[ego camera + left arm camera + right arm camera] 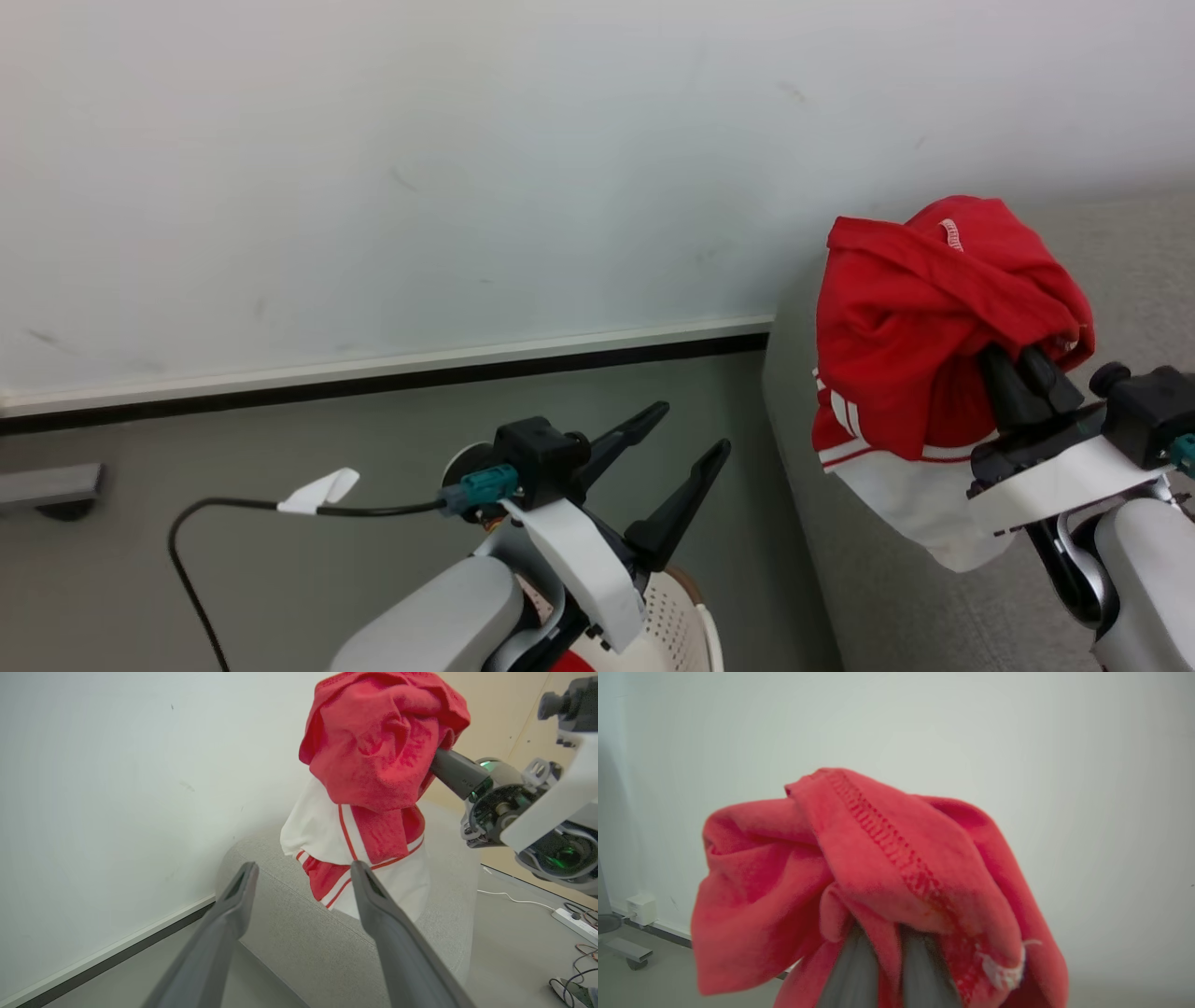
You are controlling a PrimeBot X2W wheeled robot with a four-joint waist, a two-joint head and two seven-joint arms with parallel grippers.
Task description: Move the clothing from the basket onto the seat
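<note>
At far left, note the black cable (233,509) carrying a white tag (322,490); no writing can be made out on it. The left gripper (693,427) has its two fingers spread apart, with nothing between them. Below it, the laundry basket (674,621) is largely covered by the left forearm and cut off by the bottom edge; you see part of its perforated wall and brown rim. To the right stands the grey sofa (859,560). The red and white clothing (906,327) hangs bunched in front of it, clamped in the right gripper (1022,369), whose fingertips are buried in the folds. Whether the white hem touches the sofa cannot be determined. A white mark near the top of the bundle is too small to read.
</note>
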